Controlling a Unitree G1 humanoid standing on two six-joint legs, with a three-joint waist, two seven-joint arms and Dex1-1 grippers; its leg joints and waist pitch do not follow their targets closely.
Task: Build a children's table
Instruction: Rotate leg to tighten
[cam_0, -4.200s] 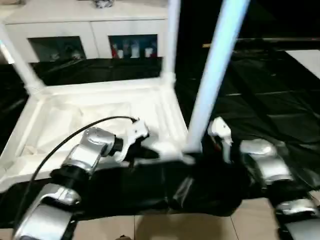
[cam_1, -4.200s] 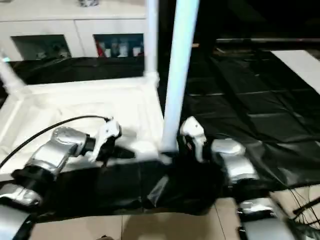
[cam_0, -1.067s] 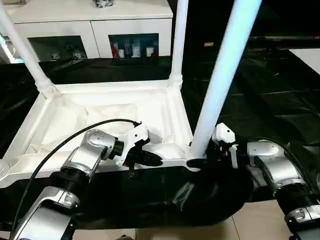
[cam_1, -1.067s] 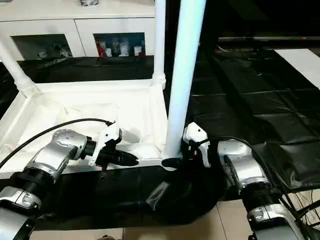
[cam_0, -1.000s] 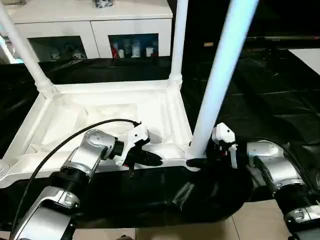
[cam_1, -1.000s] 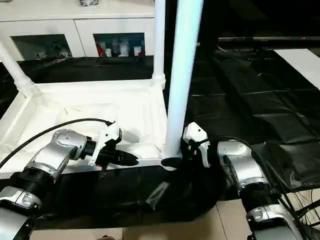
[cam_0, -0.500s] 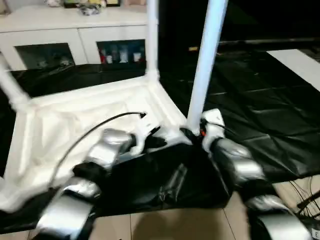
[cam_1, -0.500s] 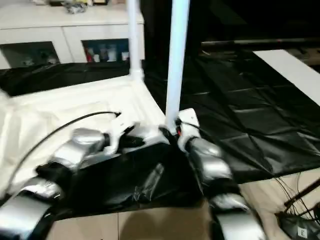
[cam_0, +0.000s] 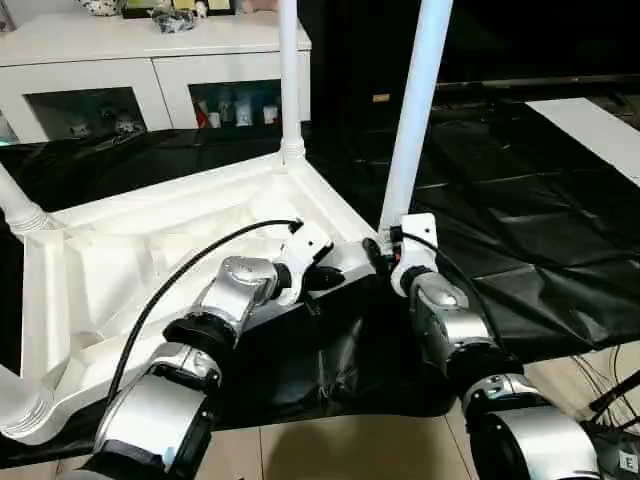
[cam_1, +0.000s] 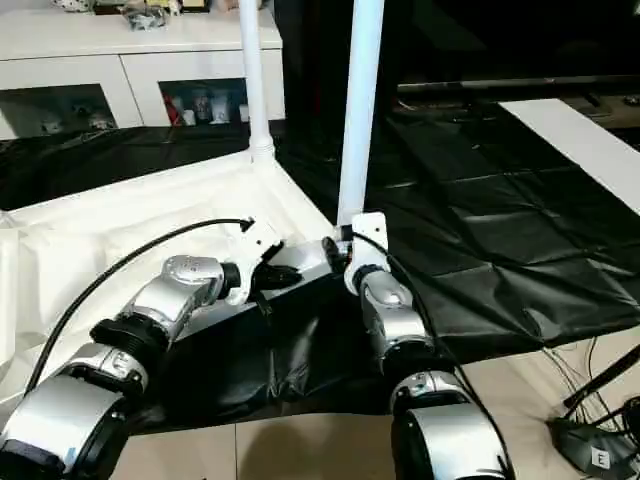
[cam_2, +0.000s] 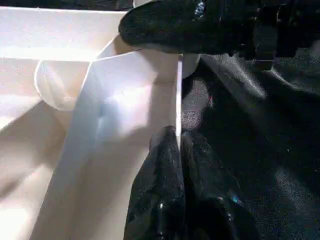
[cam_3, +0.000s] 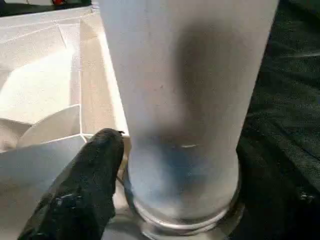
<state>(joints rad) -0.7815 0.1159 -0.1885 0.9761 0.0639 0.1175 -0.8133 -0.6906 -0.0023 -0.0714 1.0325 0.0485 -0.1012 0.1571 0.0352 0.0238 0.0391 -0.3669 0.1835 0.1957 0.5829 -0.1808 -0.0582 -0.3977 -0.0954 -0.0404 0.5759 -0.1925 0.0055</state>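
White plastic children's table (cam_0: 150, 250) lying upside down on a black-draped work table (cam_0: 520, 200), filling the left and centre of the head views, its ribbed underside facing up. Four white legs stand in its corner sockets: one at top centre (cam_0: 289, 80), one tall leg right of centre (cam_0: 415, 110), one at the left edge (cam_0: 18, 205) and one at the lower left corner (cam_0: 15, 400). Left gripper (cam_0: 335, 277) sits at centre frame with its black fingers (cam_2: 170, 200) pressed together, clenched on the thin near rim of the tabletop. Right gripper (cam_0: 385, 255) sits at the foot of the tall leg, its black fingers spread on either side of the base; one finger (cam_3: 80, 195) lies just beside the leg, whether touching cannot be told. White cabinet (cam_0: 150, 60) stands across the upper left
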